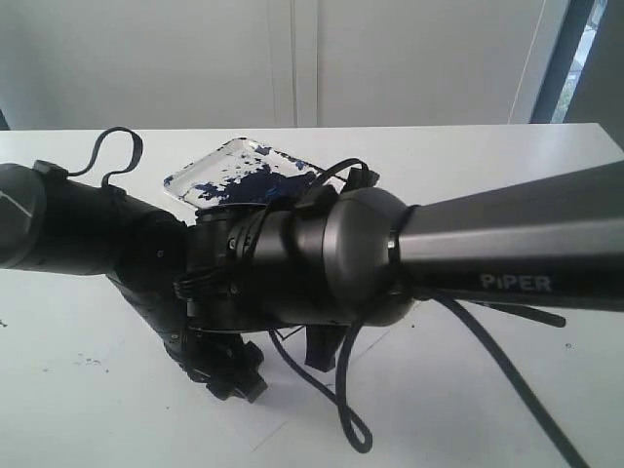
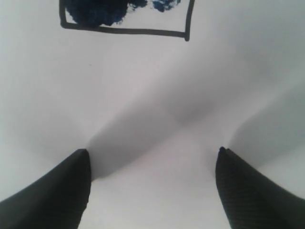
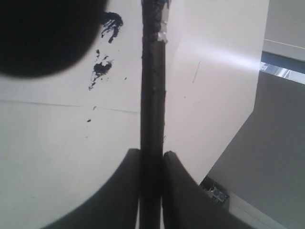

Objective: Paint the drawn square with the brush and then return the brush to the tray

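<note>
In the right wrist view my right gripper (image 3: 152,155) is shut on the brush (image 3: 153,95), a black stick that runs straight out from the jaws to a pale band near its far end. Its tip is cut off by the frame. The left gripper (image 2: 152,157) stands open just above white paper, with nothing between its fingers. The drawn square (image 2: 124,21) lies a little beyond it, with a dark blue blotch filling part of its inside. The tray (image 1: 244,171), clear and smeared with blue-black paint, sits on the table behind both arms. The left gripper (image 1: 229,375) points down at the paper.
Loose paint splatters (image 3: 102,67) mark the paper beside the brush, and more specks (image 1: 93,363) lie at the left. The two arm bodies (image 1: 322,253) fill the middle of the exterior view and hide the square. Black cables (image 1: 351,419) loop low over the paper. The table edge (image 3: 238,138) is close.
</note>
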